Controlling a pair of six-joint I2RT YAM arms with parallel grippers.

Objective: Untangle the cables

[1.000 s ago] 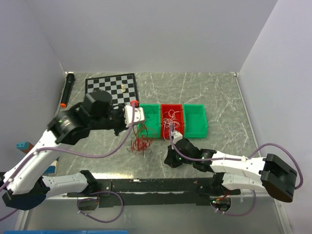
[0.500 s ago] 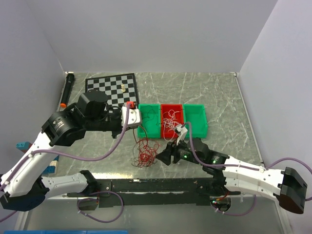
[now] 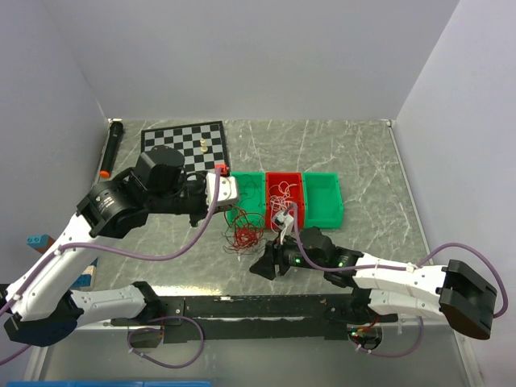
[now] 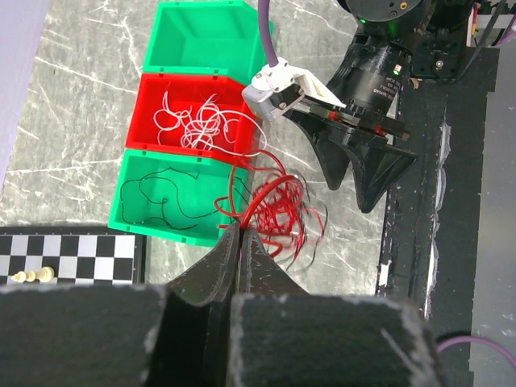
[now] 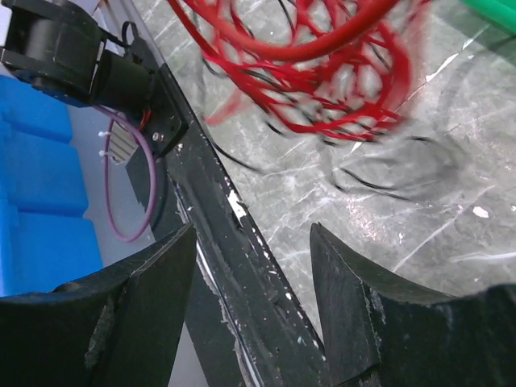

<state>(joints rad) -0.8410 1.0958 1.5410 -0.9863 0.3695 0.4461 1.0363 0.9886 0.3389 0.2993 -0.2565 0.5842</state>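
the cables (image 3: pixel 242 234), a loose knot of thin red loops with a few dark strands, hang just off the near edge of the bins, at about 7 o'clock from the red bin (image 3: pixel 286 175) in the overhead view. the left gripper (image 4: pixel 240 234) has its fingers pinched together on a few red strands at the top of the knot. whether the lowest loops touch the table (image 3: pixel 363 161) i cannot tell. at 5 o'clock from the knot the right gripper (image 3: pixel 264 266) sits low, jaws spread wide and holding nothing. in its own wrist view the red loops show blurred just beyond its tips. the red bin holds white strands. the green bin (image 3: pixel 250 176) at its 9 o'clock holds a thin dark wire, and another green bin (image 3: pixel 322 201) stands at its 3 o'clock. a chessboard (image 3: pixel 184 145) lies at 11 o'clock from the knot.
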